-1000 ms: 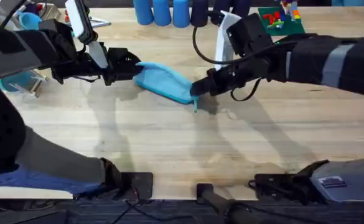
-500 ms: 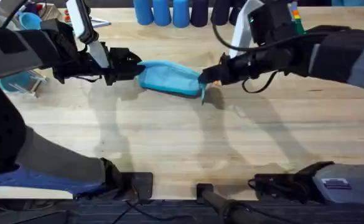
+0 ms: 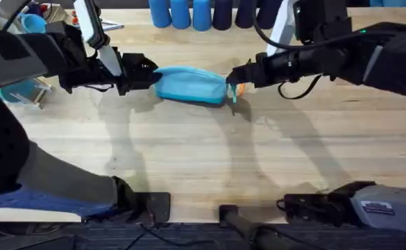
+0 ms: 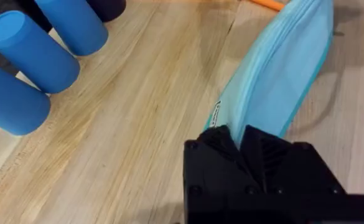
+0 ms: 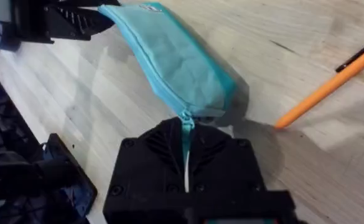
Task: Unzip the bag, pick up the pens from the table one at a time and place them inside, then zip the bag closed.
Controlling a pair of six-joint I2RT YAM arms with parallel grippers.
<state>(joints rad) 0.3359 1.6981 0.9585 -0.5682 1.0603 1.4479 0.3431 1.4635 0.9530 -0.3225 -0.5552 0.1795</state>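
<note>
Overhead: the light blue pencil pouch (image 3: 189,85) now lies nearly level across the tabletop (image 3: 203,160), where a second ago it slanted toward the near side. The left claw (image 3: 146,71) stays clenched on the pouch's left end; the right claw (image 3: 232,76) has swung farther back, pinching the right end, and an orange pen (image 3: 241,88) peeks out just beside it.

Left wrist: black fingers (image 4: 222,142) clamp the pouch's end (image 4: 275,81), blue cups (image 4: 38,50) standing off to the side.

Right wrist: the claw (image 5: 186,146) grips the zipper pull (image 5: 185,118), zipper shut along the pouch (image 5: 169,56); the orange pen (image 5: 328,81) lies beside it on the wood.
</note>
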